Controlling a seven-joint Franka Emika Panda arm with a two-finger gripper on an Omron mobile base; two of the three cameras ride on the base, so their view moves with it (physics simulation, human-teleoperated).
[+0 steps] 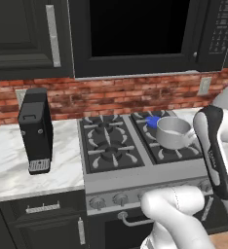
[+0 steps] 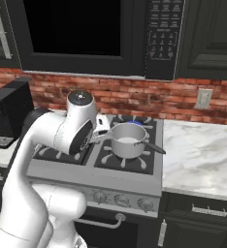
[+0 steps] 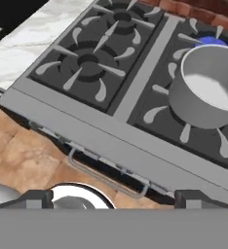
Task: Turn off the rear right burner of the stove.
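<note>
Left base view: the stove (image 1: 135,168) stands between two stretches of marble tabletop (image 1: 18,160), its black top carrying four grated burners, two left and two right. The rear right burner (image 1: 152,120) shows a blue flame patch at the stove's back right, just behind a steel pot (image 1: 173,132) on the front right grate. A black coffee machine (image 1: 35,130) stands on the tabletop left of the stove. Along the stove's front run round silver knobs (image 1: 120,198); three are plain to count here, the rest lie behind the white arm. Right base view: the blue flame (image 2: 134,124) peeks over the pot's far rim, and three knobs (image 2: 122,199) show on the front panel above the bar handle (image 2: 98,224). The wrist sits above the stove's left half, well above the knob row. Hand view: the gripper (image 3: 113,198) looks down on the stove's front edge; its two dark tips stand wide apart, holding nothing. The handle's long axis runs along the stove front, and the knobs, which I cannot make out here, should lie just above it, ahead of and below the jaws; the move likely turns on reaching down toward the right end of that row.
</note>
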